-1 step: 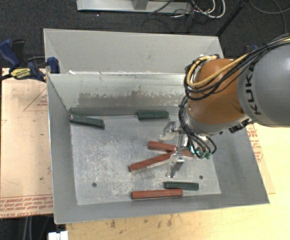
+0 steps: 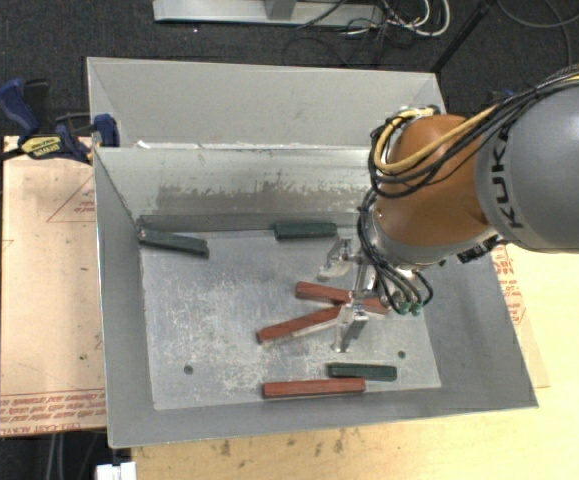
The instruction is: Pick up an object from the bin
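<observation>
Reddish-brown, the short bar [image 2: 321,292] lies right of the middle of the bin [image 2: 219,298], its long axis running left to right and its right end under the gripper [image 2: 347,300]. The fingers stand spread apart, one on the far side of it and one on the near side, straddling its width. A longer bar [image 2: 294,327] slants just beside the near finger, so I'd say it could get caught too.

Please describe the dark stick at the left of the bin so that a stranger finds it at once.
Look into the grey bin and go to the back left corner of its floor. A dark green stick lies there alone, slightly tilted. The two other green sticks lie further right, and the remaining sticks are red.
</observation>
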`<state>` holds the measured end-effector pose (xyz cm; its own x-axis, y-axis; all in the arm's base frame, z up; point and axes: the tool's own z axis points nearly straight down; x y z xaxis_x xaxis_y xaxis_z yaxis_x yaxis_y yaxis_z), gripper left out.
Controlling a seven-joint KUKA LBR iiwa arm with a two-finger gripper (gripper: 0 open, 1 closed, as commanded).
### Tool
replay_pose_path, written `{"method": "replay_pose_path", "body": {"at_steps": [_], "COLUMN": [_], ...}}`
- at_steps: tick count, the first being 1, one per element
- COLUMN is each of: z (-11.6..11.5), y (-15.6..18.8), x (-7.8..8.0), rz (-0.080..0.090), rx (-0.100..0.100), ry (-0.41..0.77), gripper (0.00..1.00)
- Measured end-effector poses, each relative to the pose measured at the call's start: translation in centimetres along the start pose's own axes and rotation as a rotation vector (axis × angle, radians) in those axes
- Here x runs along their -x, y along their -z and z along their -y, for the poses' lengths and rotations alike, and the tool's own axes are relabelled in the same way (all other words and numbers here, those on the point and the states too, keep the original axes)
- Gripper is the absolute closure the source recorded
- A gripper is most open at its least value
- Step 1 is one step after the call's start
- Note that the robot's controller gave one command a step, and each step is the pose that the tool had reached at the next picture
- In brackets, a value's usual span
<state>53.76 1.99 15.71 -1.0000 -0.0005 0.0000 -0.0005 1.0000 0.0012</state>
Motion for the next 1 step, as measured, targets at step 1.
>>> {"method": "replay_pose_path", "body": {"at_steps": [1], "z": [-1.76], "y": [-1.18], "x": [0.03], "rz": [0.000], "rx": [0.000], "ry": [-0.009], "gripper": [0.00]}}
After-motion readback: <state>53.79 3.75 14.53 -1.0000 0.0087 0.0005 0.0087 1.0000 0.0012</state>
